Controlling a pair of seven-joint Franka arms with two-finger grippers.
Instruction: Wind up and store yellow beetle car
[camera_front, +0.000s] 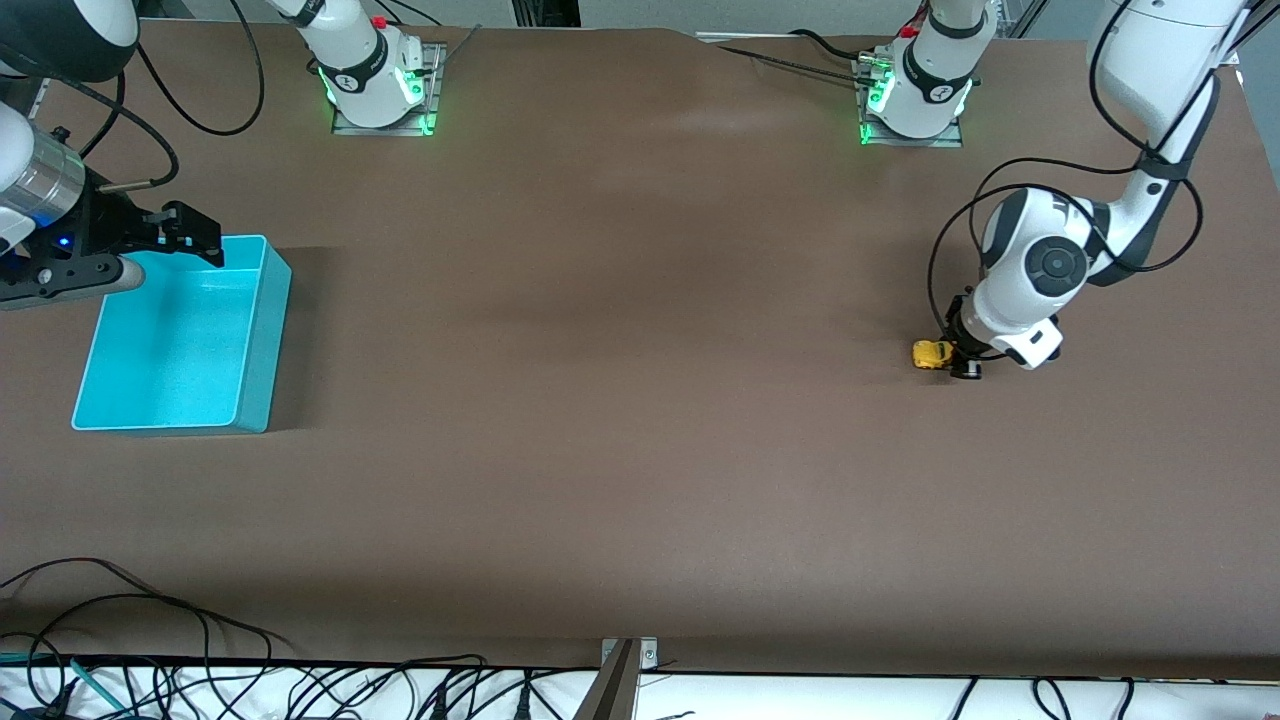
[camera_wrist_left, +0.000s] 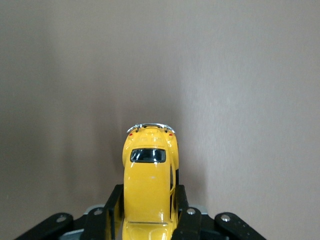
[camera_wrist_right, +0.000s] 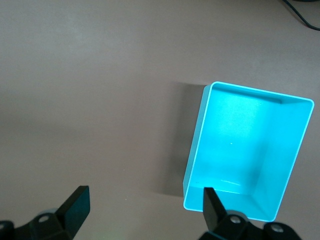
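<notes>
Left gripper (camera_wrist_left: 148, 220) clamped on the yellow beetle car (camera_wrist_left: 148, 185)

Its two fingers (camera_wrist_left: 112, 212) press the car's flanks low on the brown table (camera_front: 620, 400), the rounded body jutting out past the fingertips; the car sits at the left arm's end of the table, well apart from the turquoise bin (camera_front: 262, 345); the right gripper (camera_wrist_right: 145, 207) hangs above that bin's rim, jaws spread wide, holding nothing.

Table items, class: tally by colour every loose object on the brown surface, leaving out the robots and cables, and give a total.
Yellow: 1, the car, between the left end effector fingers.
Turquoise: 1, the bin, below the open right end effector.
Total: 2
</notes>
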